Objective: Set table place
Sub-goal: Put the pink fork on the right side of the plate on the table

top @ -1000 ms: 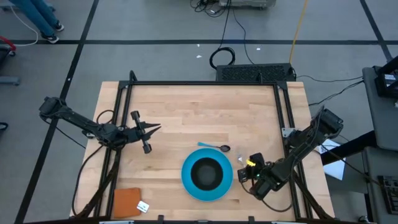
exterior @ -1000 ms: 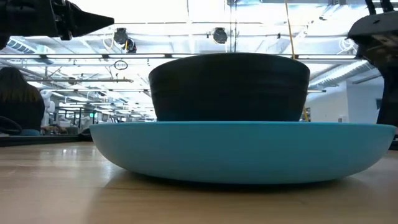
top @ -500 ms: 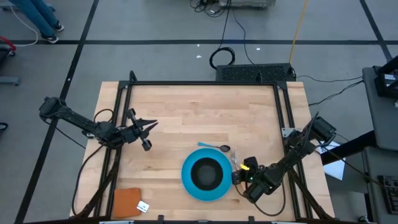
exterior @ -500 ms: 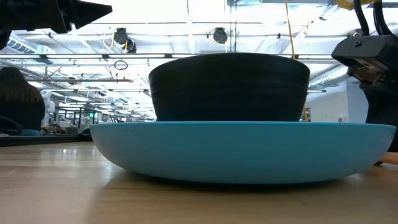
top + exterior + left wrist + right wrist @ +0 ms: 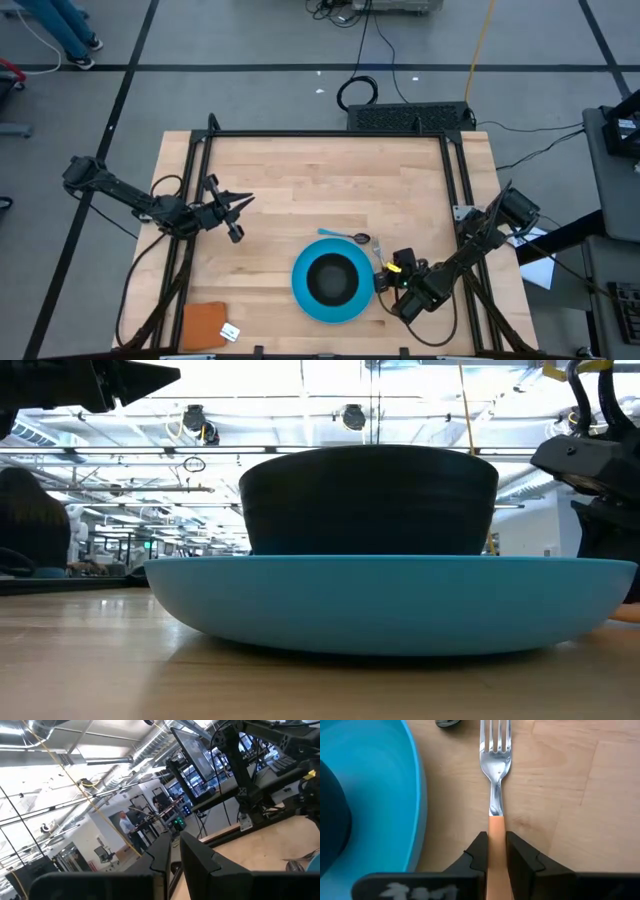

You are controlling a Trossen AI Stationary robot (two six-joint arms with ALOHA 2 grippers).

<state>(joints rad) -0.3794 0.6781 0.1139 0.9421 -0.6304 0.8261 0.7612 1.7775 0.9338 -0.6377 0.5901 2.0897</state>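
Fork handle between right claw fingers.

My right arm is reaching in low from the right edge, elbow bent, wrist angled toward the near centre. My right gripper is pinching its two dark fingers firmly closed. My left arm is stretching in from the left, my left gripper hanging above the table, fingers nearly together.
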